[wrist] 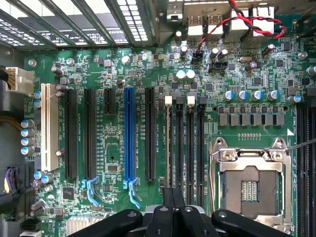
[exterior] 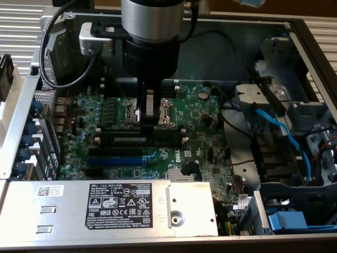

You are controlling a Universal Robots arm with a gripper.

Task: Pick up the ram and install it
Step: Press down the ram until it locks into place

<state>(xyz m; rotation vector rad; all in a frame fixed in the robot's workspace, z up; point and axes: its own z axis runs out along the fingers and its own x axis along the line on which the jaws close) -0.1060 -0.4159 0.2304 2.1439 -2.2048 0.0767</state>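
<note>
arm upright over motherboard [exterior: 195, 113]; fingers [exterior: 149, 124] closed — tips at memory slots [wrist: 183, 143]

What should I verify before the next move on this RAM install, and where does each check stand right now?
1. Gripper shut: ok.
2. Gripper over the memory slots, fingers in line with them: ok.
3. Grip on the ram: a green strip lies along the slots just under the fingertips, but the fingers are shut on nothing: not held.
4. Ram fully seated in its slot: cannot tell.
5. White slot latches closed or open: cannot tell.
6. Fingers apart from the empty CPU socket beside the slots: ok.
</note>
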